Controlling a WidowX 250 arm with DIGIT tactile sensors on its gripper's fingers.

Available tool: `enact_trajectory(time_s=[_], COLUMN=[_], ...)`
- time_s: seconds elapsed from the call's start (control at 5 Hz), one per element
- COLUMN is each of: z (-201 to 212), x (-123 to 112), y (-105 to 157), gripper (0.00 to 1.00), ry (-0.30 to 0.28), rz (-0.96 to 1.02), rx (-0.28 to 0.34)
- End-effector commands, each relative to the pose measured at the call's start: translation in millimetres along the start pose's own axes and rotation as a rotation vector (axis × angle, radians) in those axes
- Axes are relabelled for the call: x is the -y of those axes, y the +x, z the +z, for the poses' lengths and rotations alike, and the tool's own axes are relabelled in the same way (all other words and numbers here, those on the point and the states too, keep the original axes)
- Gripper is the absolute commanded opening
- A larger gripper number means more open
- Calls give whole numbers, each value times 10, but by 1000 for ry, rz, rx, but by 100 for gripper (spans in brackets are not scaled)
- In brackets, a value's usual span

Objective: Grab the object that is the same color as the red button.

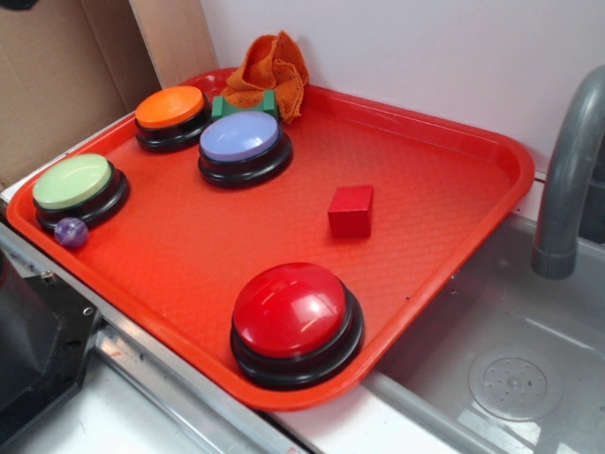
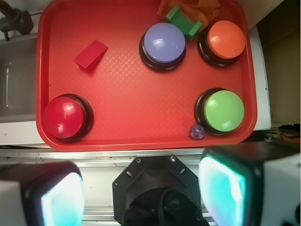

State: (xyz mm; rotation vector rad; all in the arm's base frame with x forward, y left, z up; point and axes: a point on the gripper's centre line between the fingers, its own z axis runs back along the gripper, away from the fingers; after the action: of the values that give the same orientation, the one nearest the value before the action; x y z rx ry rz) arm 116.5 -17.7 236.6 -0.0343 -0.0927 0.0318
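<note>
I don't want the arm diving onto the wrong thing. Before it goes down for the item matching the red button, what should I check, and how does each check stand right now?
1. Target found: ok. The red block lies on the tray, matching the red button in color.
2. Block free of neighbors: ok. It touches neither the red button nor the purple button.
3. Gripper open: ok. The fingers stand wide apart in the wrist view.
4. Gripper above the block: not ok. It sits off the tray's near edge.
5. Lookalikes: ok. The green block and purple ball are far off.
6. Block orientation: not ok. It sits skewed in the wrist view.
</note>
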Motion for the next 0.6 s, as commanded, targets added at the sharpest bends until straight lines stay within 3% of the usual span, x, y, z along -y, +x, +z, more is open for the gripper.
enact_trajectory(time_s=[0.0,0.2,0.4], z=[0,-42,-124], x=[0,196,381], y=[0,90,264], gripper=[100,100,100], ry=[0,-13,-73], rz=[0,53,123], rx=[0,43,105])
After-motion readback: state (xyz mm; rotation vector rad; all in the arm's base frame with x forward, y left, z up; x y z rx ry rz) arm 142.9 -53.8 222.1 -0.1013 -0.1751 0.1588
